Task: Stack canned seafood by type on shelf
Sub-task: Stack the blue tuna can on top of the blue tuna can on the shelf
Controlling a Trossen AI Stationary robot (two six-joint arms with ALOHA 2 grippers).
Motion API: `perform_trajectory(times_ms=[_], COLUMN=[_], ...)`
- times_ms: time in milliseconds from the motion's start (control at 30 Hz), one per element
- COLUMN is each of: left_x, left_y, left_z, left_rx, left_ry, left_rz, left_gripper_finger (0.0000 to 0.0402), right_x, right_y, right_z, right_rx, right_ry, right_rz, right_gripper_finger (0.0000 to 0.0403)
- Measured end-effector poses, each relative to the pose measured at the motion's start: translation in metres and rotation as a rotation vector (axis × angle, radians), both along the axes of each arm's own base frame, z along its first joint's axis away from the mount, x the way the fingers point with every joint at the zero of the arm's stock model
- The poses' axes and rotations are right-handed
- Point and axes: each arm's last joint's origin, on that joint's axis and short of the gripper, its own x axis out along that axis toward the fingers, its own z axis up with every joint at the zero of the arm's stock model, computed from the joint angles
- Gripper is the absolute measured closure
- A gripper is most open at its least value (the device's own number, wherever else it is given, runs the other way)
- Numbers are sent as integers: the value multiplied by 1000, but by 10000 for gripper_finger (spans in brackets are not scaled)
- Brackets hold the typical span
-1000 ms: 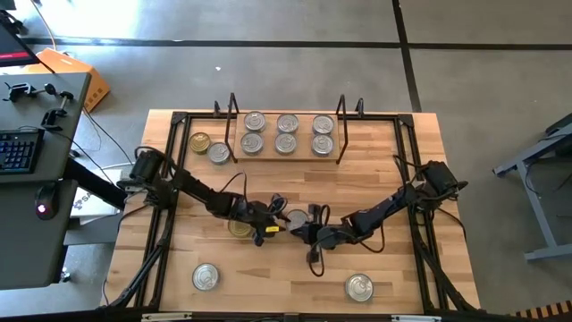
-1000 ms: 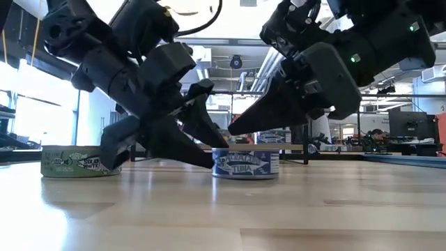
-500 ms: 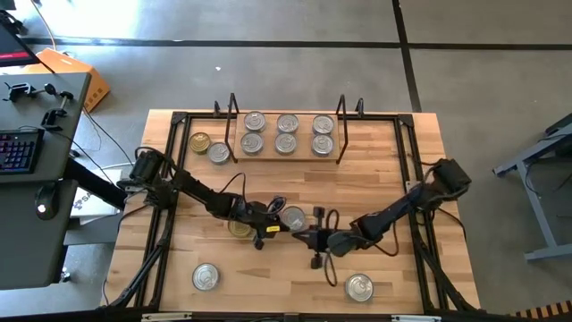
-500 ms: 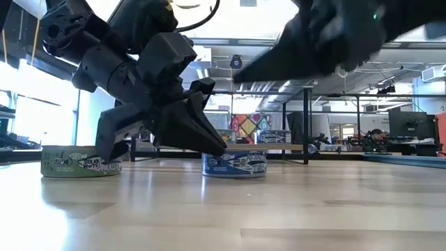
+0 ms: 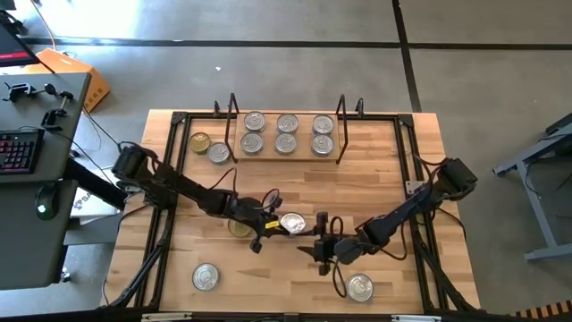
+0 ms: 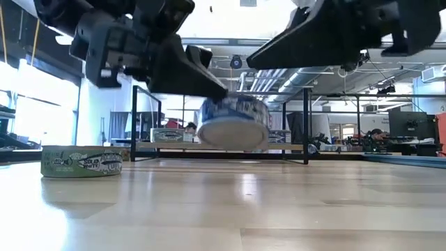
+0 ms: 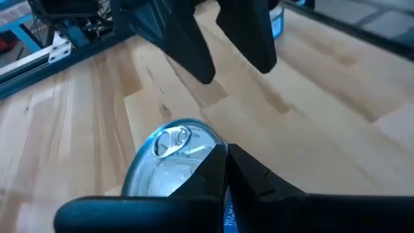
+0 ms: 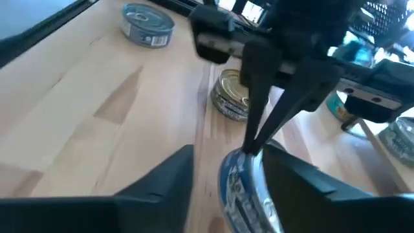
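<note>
A tin of canned seafood with a blue label (image 6: 233, 125) and a silver pull-tab lid (image 7: 174, 147) hangs above the table's middle, with my left gripper (image 5: 277, 224) shut on it. My right gripper (image 5: 319, 241) stands open just to its near right. In the right wrist view its fingers (image 8: 174, 171) flank the tin without touching it. A gold-lidded tin (image 5: 239, 229) rests on the table under my left arm. The shelf (image 5: 302, 154) at the far edge carries several silver-lidded tins. My left gripper pinches the tin's rim (image 7: 208, 137) between its two shut fingers, at the edge of the lid. The fingers come from the table's left, slanting down. The tin hangs tilted below the fingertips (image 6: 217, 87), lifted clear of the table.
A gold tin (image 5: 200, 142) and a silver tin (image 5: 219, 153) sit left of the shelf. Two silver tins lie near the front edge, one at the left (image 5: 206, 277) and one at the right (image 5: 359, 287). Black wire uprights (image 5: 232, 125) bound the shelf's ends.
My left gripper has shut on the blue tin's rim, slid it slightly left, then raised it; the tin now hangs tilted, clear of the table. My right gripper has left the tin's top, risen and drawn back toward the table's near right.
</note>
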Motion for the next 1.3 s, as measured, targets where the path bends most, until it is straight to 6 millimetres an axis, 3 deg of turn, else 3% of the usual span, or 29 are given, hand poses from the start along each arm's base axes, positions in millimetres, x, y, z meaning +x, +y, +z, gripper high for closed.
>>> perform_trajectory(times_ms=[200,500,700,867,1067,1300], left_x=[-1,0,1,1,1,-3], left_y=[0,2,6,6,6,11], left_z=[5,5,6,6,7,11], left_rx=[-41,-61,-67,-68,-66,20], left_ry=[-3,-2,-3,-5,-11,8], left_rz=[-13,3,18,18,34,175], left_gripper_finger=[401,401,401,401,401,386], right_x=[-3,-2,6,10,12,11], right_y=[-3,-4,-4,-7,-11,-8], right_z=[-5,-28,-38,-44,-46,-42], right_rx=[-180,-364,-384,-375,-304,-140], right_ry=[58,146,73,71,69,50], right_rz=[3,-2,-114,-124,-136,-227], right_gripper_finger=[153,147,147,177,278,282])
